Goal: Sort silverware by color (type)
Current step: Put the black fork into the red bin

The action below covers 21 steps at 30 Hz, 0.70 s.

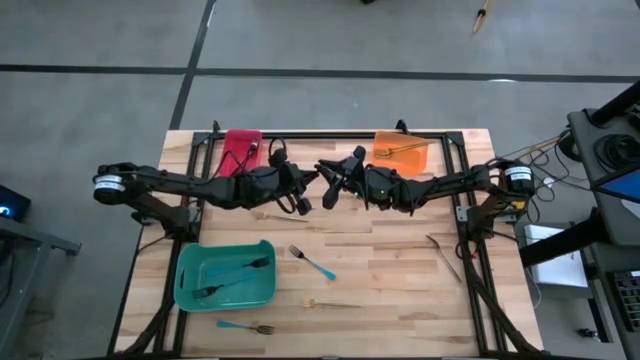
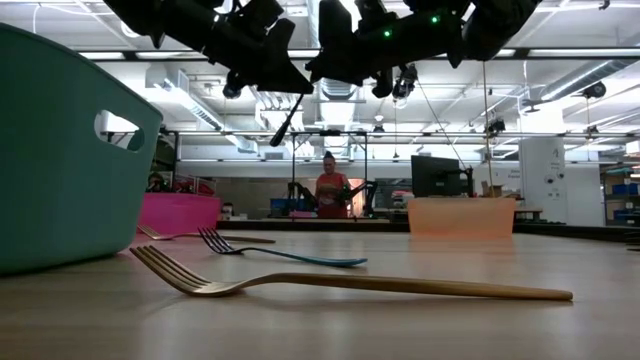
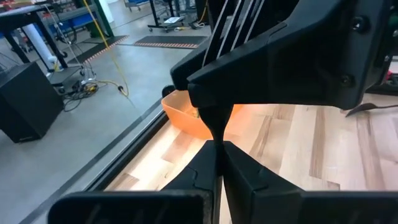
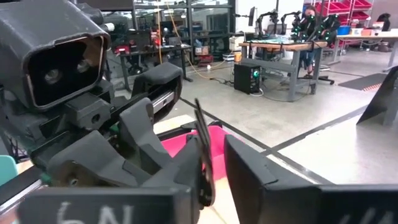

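Forks lay loose on the table (image 1: 400,300): two gold forks (image 1: 330,303) (image 1: 270,215), two blue forks (image 1: 313,263) (image 1: 245,327), one grey fork (image 1: 445,258). Teal bin (image 1: 180,285), seven o'clock, held two; orange bin (image 1: 380,152) one. Left jaws pinched a held fork (image 4: 202,155); right jaws slightly parted.

Both arms met above the table's (image 1: 400,290) middle; the left gripper (image 1: 304,190) was clamped, the right gripper (image 1: 331,180) slightly parted.

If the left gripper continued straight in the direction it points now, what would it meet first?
Most likely the right gripper: the left gripper points at it above the table's middle, almost touching. Beyond it sits the orange bin, though depth is unclear.
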Tool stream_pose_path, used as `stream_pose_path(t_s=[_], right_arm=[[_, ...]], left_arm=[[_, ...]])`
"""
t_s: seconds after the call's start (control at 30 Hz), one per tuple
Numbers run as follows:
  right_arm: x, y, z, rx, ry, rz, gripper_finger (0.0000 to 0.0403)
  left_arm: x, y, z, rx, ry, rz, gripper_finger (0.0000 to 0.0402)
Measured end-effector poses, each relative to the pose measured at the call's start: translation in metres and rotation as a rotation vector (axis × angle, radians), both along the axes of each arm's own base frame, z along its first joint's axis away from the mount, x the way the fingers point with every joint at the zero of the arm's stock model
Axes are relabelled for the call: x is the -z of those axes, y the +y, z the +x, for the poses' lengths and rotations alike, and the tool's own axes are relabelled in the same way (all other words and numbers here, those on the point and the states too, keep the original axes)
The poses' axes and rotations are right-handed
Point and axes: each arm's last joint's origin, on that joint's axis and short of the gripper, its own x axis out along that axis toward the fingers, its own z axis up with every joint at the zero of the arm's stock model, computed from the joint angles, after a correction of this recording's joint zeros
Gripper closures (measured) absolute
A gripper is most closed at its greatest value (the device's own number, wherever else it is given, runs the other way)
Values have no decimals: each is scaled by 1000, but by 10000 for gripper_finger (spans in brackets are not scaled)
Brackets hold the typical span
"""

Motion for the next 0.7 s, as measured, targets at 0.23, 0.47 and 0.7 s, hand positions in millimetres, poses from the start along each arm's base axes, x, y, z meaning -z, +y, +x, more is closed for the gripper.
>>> stream_pose_path(t_s=[0.23, 0.47, 0.7], right_arm=[[-3, -6, -3, 25, 9, -6, 279], [-14, -17, -19, 72, 121, -17, 245], [-21, -34, -39, 131, 269, -54, 249]], left_arm=[[-7, 5, -9, -23, 8, -26, 401], [-23, 31, -32, -146, 160, -85, 401], [-37, 81, -69, -372, 427, -172, 401]])
